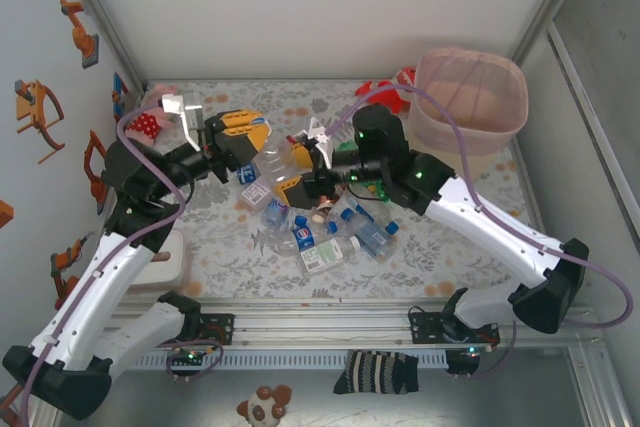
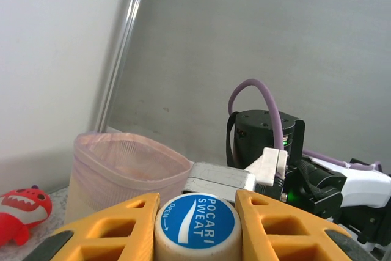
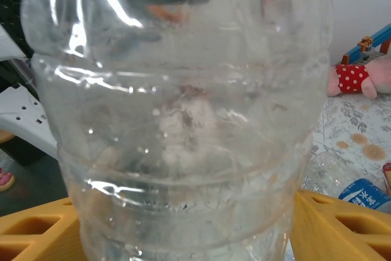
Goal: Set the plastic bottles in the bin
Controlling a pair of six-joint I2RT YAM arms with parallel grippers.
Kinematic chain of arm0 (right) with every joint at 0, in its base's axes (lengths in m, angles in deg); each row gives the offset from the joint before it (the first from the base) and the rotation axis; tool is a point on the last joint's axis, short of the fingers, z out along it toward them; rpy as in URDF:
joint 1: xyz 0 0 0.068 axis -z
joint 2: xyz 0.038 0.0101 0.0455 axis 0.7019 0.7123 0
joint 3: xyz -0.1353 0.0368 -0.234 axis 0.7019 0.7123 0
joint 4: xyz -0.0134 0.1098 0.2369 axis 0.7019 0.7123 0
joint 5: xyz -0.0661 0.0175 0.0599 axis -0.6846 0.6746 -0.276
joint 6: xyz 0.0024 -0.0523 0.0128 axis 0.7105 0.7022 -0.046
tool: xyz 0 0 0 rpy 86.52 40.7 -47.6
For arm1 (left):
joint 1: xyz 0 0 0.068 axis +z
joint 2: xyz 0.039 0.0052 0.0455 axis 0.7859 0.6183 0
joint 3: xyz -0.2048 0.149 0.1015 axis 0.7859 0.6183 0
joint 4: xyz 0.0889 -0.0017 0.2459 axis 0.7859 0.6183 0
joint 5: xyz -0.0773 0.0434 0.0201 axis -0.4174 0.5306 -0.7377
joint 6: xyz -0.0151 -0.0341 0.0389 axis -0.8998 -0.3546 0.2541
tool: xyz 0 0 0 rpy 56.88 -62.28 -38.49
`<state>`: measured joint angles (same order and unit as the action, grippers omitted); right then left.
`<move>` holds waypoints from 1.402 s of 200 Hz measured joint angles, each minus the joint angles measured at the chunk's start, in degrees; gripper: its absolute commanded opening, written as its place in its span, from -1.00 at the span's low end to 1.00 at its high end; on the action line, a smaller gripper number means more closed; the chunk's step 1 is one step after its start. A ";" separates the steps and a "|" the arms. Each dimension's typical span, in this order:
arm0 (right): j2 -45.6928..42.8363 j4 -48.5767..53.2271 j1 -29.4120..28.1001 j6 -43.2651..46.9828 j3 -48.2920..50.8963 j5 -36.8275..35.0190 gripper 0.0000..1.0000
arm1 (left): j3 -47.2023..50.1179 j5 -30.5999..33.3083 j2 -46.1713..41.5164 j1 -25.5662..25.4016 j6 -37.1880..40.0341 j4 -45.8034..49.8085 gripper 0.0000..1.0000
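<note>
Your bin (image 1: pixel 516 112) looks bare inside from above, so nearly everything is still to do. The heap of plastic bottles (image 1: pixel 340 232) lies on the surface well to the bin's left (nearer the arm bases). One clear bottle (image 1: pixel 272 160), glossy, ribbed and see-through, is held left of the bin. The right claw (image 3: pixel 183 230) grasps its body and the left claw (image 2: pixel 197 212) clenches its blue cap (image 2: pixel 197 229).
</note>
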<state>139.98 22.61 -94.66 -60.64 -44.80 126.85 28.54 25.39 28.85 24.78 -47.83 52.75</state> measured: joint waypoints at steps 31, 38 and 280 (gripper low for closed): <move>-0.17 0.04 0.00 0.13 0.00 1.20 0.30 | -0.02 -1.25 0.44 -0.11 -0.70 -0.90 -1.00; -0.22 0.11 0.00 0.22 0.00 1.36 0.26 | -0.02 -1.46 0.57 -0.22 -0.87 -1.03 -1.00; 0.52 32.65 36.30 -8.24 -24.17 -16.96 0.04 | -0.15 12.96 -7.50 -0.70 6.99 16.94 0.32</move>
<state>140.51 55.26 -58.36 -68.88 -68.97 109.89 28.38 38.35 21.35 24.08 -40.83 69.69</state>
